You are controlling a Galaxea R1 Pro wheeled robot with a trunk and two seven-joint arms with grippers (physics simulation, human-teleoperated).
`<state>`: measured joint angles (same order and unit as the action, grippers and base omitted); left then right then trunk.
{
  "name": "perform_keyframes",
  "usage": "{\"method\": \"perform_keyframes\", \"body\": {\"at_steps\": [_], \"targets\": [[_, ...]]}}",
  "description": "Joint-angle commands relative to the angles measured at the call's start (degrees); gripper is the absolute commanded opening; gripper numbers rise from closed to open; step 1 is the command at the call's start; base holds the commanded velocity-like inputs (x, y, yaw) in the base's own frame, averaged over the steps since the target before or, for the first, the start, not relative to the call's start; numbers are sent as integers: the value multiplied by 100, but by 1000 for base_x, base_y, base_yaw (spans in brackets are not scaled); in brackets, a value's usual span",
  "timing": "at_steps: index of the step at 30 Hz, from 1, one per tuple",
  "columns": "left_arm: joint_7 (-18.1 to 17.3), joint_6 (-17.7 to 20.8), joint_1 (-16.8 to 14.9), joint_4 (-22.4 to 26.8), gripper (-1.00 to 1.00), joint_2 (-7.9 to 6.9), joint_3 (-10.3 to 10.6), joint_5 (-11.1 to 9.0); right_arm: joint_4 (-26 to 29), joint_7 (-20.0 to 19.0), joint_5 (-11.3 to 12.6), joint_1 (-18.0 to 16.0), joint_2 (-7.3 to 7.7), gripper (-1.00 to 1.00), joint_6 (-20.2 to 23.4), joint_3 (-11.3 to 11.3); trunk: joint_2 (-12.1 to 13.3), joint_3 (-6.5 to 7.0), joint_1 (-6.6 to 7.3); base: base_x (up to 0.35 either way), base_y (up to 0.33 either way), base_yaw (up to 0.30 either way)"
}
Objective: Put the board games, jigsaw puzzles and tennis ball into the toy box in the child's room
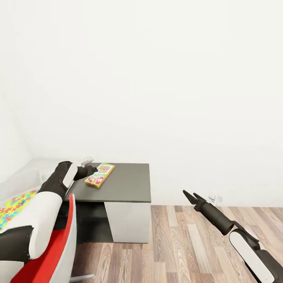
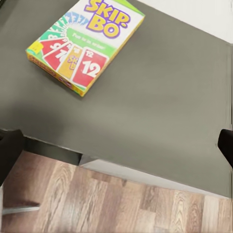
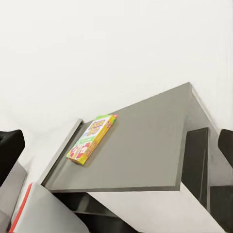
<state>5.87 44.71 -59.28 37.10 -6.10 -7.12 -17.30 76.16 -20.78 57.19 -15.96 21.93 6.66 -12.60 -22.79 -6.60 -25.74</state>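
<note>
Wood-plank flooring (image 1: pixel 184 243) runs under me, and nearest in is the red chair (image 1: pixel 59 247) tucked against my left arm, with a multicoloured jigsaw puzzle square (image 1: pixel 13 206) in the pale toy box (image 1: pixel 23 179) beside it. My right gripper (image 1: pixel 191 195) hangs out over the floor well clear of everything, fingers parted and empty. Further along, my left gripper (image 1: pixel 89 169) hovers over the dark-grey cabinet top (image 1: pixel 122 182), jaws spread wide with nothing between them, and just beyond it lies the flat yellow-green Skip-Bo game box (image 1: pixel 100 174), flat on the top near the desk-side edge. Behind all that, plain white wall (image 1: pixel 157 78). Now the risk as I see it: the box is thin and lies flush, so closing from above could just nudge it sliding toward the edge, or pinch one corner and tip it out.
</note>
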Motion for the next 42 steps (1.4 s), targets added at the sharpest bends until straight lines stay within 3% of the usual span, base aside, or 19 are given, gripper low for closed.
{"method": "perform_keyframes", "body": {"at_steps": [1, 12, 21, 25, 28, 29, 42], "targets": [[54, 26, -5, 8, 100, 14, -5, -56, -3, 14, 60, -5, 4, 100, 28, -5, -13, -13, -5, 128, -170, 0], [97, 29, -5, 8, 100, 187, 6, -30, -13, 51, 64, -6, 4, 100, 28, -5, -13, -13, -5, 72, -142, 12], [195, 12, -3, 8, 100, 204, 2, -28, -107, 48, 65, -7, 5, 100, 15, -3, -13, 8, -5, 4, -234, 70], [219, -175, -4, 4, 100, 206, 2, -29, -119, 35, 65, -6, 4, 100, -1, -4, -13, 12, -5, 10, -42, 22], [358, -321, 0, -2, 100, 210, 1, -37, -125, 25, 65, -6, 9, 100, -4, -3, -13, 13, -5, 114, 86, 7], [568, -387, 3, -8, 100, 213, 1, -46, -127, 32, 65, -10, 8, 100, -3, -5, -13, 13, -5, 120, 29, 1], [806, -418, 4, -17, 100, 266, 7, -40, -139, 43, 60, -8, 6, 100, -5, -6, -13, 13, -5, 38, 6, 0]]}}
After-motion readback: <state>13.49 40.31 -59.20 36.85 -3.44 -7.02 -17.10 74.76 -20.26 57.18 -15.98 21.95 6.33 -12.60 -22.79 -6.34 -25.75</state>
